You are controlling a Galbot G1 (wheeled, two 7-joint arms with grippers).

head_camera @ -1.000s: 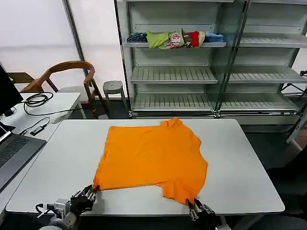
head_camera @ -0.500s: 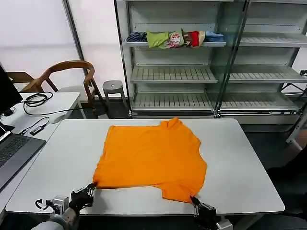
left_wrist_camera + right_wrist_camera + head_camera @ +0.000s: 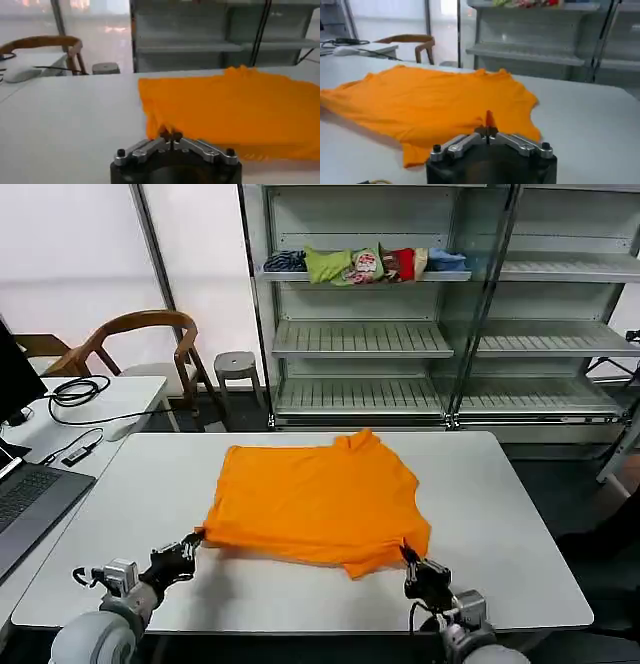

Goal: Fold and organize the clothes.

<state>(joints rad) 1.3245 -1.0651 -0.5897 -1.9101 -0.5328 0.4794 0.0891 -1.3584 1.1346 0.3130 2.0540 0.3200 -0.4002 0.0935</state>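
Orange T-shirt [image 3: 315,499] lies mostly flat on white table [image 3: 520,514], near corners pinched shut by left gripper [image 3: 190,546] and right gripper [image 3: 415,562]; first fold barely begun.

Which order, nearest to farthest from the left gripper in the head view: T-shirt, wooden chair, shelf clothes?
From the left gripper, at the table's near left edge:
1. Orange T-shirt: pinched at its near left corner.
2. Wooden chair: behind the table, on the left.
3. Folded clothes on the shelf: far back, up high.

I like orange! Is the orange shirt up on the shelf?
No, the orange T-shirt lies on the white table, with both grippers pinching its near edge.
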